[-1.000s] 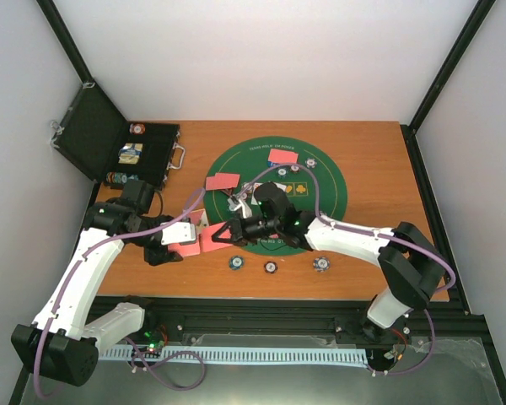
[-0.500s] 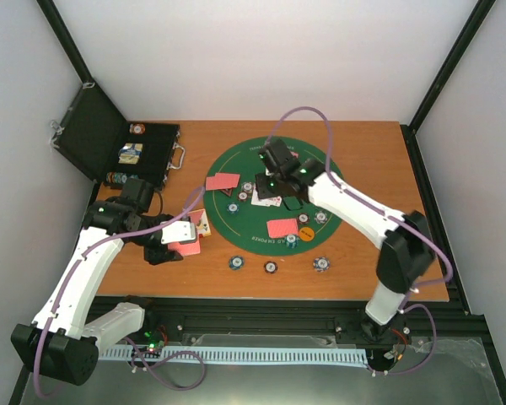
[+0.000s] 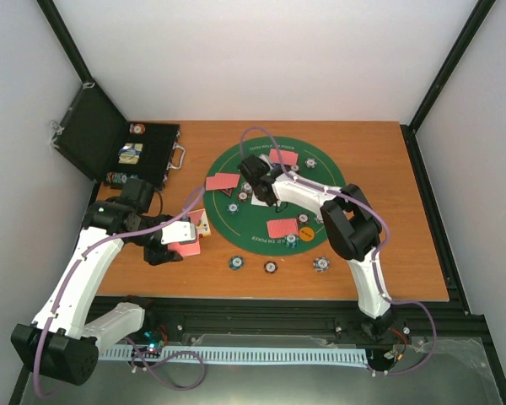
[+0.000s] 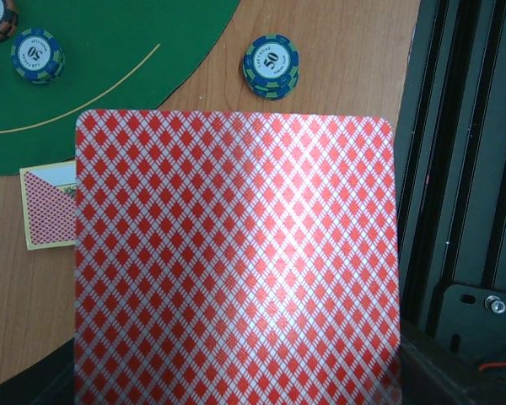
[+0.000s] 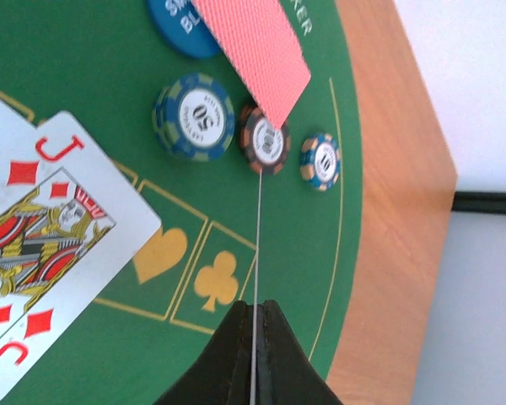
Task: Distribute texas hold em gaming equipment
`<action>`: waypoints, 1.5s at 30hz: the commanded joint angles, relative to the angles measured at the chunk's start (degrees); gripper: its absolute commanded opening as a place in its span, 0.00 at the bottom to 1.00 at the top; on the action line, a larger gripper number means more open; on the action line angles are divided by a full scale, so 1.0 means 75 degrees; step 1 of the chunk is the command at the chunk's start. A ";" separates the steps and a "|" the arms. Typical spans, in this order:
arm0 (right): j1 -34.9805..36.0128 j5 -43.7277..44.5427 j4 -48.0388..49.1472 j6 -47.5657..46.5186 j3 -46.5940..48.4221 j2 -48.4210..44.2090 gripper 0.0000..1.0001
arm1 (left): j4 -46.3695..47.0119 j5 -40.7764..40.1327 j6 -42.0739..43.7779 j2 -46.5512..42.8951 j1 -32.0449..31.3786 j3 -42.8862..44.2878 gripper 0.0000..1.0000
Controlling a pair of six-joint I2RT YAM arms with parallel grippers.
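Red-backed card (image 4: 236,261) fills the left wrist view, hiding the left tool (image 3: 185,239).

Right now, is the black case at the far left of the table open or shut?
Open. The black case has its lid raised and leaning to the left, and a chip shows in its base.

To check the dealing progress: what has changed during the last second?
The right gripper, shut on a thin card, swung from beside the left gripper to the far part of the green mat. The left gripper kept holding its red-backed cards; the chips did not move.
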 commanded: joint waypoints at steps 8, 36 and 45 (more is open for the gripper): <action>-0.0168 -0.0564 0.0486 -0.0912 -0.0044 0.0437 0.11 | -0.0174 0.0286 0.0024 -0.0009 0.0029 0.0366 0.27; -0.0176 -0.3829 -0.0364 0.1581 -0.0518 -0.2299 0.79 | -0.0226 0.0227 0.0047 -0.0076 0.0029 0.0436 0.27; -0.0175 -0.9116 0.2442 0.5150 -0.2926 -0.4318 0.91 | -0.0178 0.0320 0.0030 -0.0052 0.0028 0.0413 0.26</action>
